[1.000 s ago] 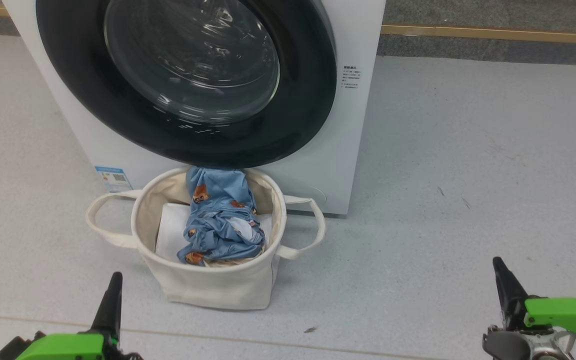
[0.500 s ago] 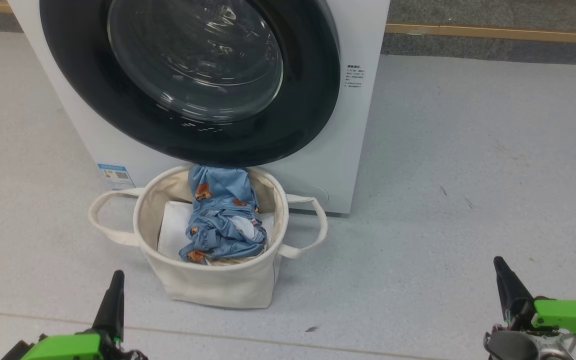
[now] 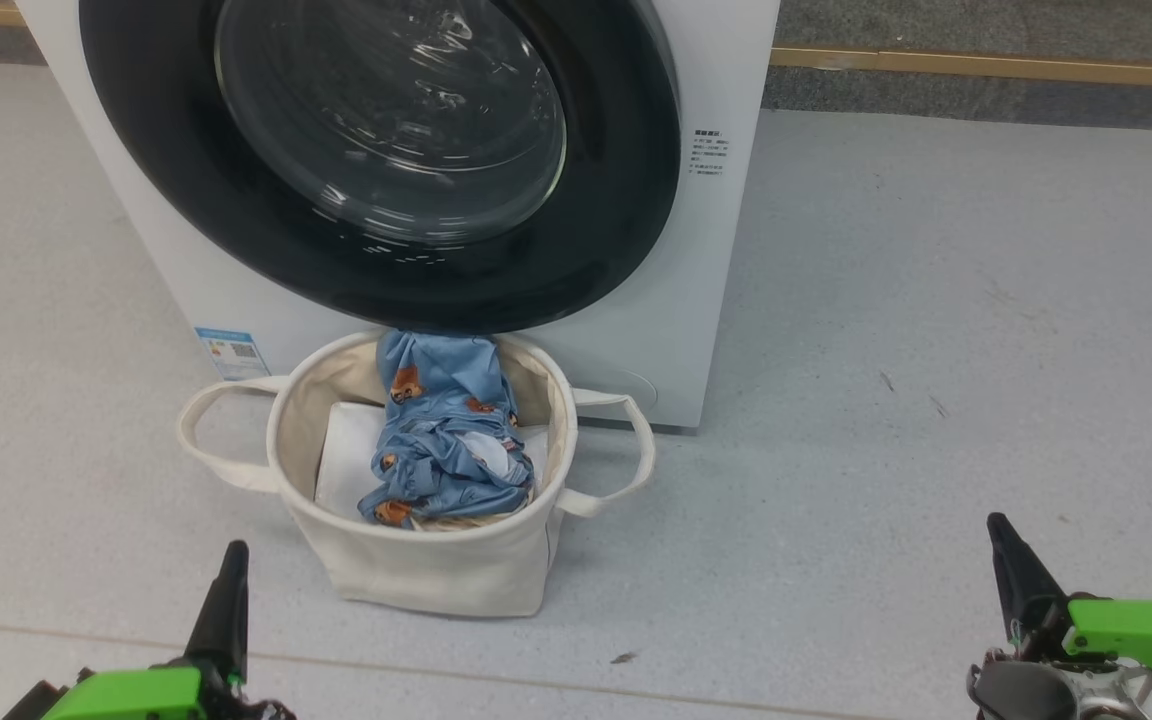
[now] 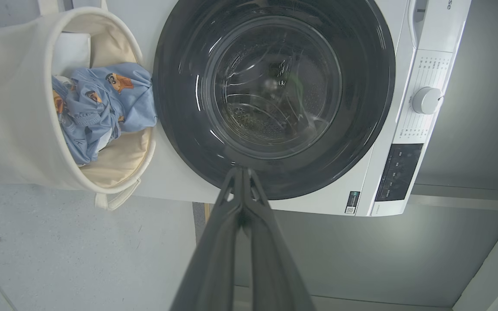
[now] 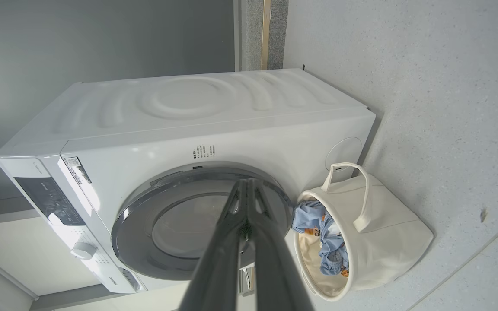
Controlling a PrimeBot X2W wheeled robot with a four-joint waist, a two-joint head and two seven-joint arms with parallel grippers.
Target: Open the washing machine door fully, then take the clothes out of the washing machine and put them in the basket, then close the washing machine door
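resting in the basket (image 3: 436,575), clothes (image 3: 446,440) lie beyond left pincer (image 4: 241,170), right pincer (image 5: 247,181), both together.

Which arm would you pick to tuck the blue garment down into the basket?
Probably the left: the left gripper sits nearer the basket, where the garment lies; the right gripper is far off.

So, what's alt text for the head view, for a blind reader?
A white washing machine, round black door shut, stands behind a cream basket holding blue printed clothes. The left claw and right claw point up from the bottom corners.
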